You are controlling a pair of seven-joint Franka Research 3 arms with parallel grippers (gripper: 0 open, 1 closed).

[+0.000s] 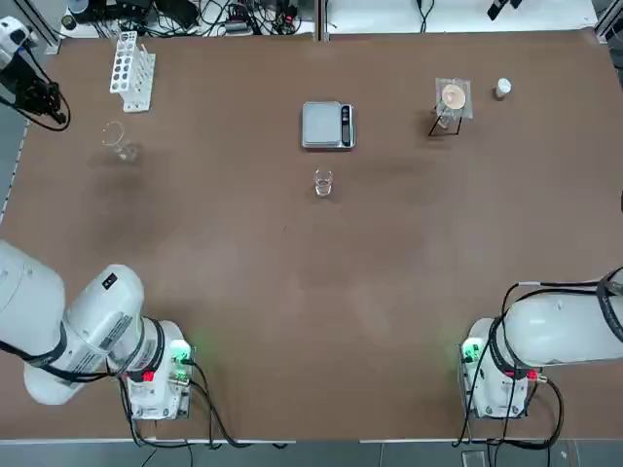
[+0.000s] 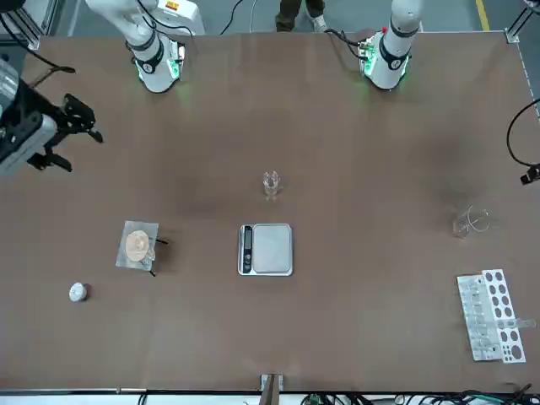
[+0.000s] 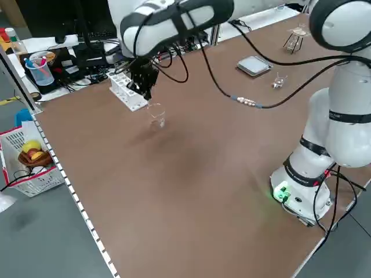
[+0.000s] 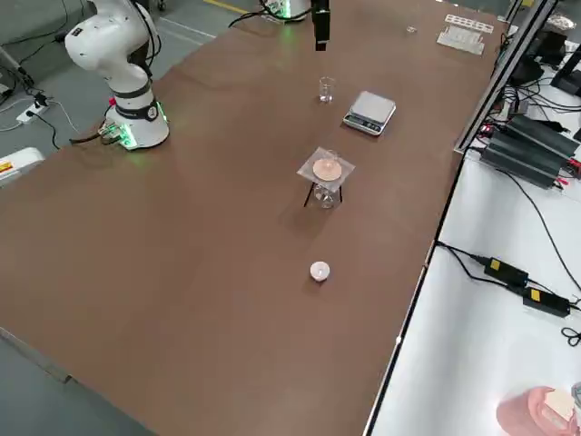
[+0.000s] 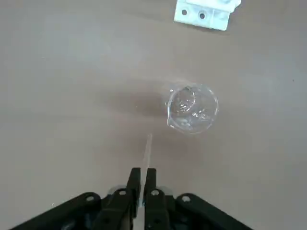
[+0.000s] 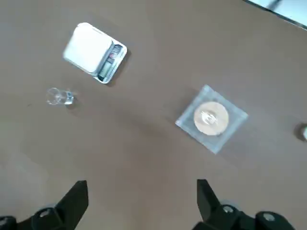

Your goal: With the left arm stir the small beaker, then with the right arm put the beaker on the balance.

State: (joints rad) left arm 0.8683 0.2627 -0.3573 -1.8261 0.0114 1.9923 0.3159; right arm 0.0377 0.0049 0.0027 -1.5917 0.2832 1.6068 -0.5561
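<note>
The small beaker (image 1: 322, 182), tiny and clear, stands upright mid-table just in front of the balance (image 1: 328, 125), a flat grey scale with a silvery plate. My left gripper (image 5: 142, 172) is shut on a thin clear rod (image 5: 148, 148). It hovers at the far left (image 3: 142, 90) over a larger glass vessel (image 3: 156, 117), far from the small beaker. My right gripper (image 6: 140, 189) is open and empty, held high at the far right of the table. From there it looks down on the small beaker (image 6: 58, 96) and the balance (image 6: 95, 52).
A white test tube rack (image 1: 131, 70) stands at the far left, behind the larger glass vessel (image 1: 119, 143). A wire stand with a gauze pad (image 1: 452, 101) and a small white cap (image 1: 502, 89) sit far right. Cables and equipment line the far edge.
</note>
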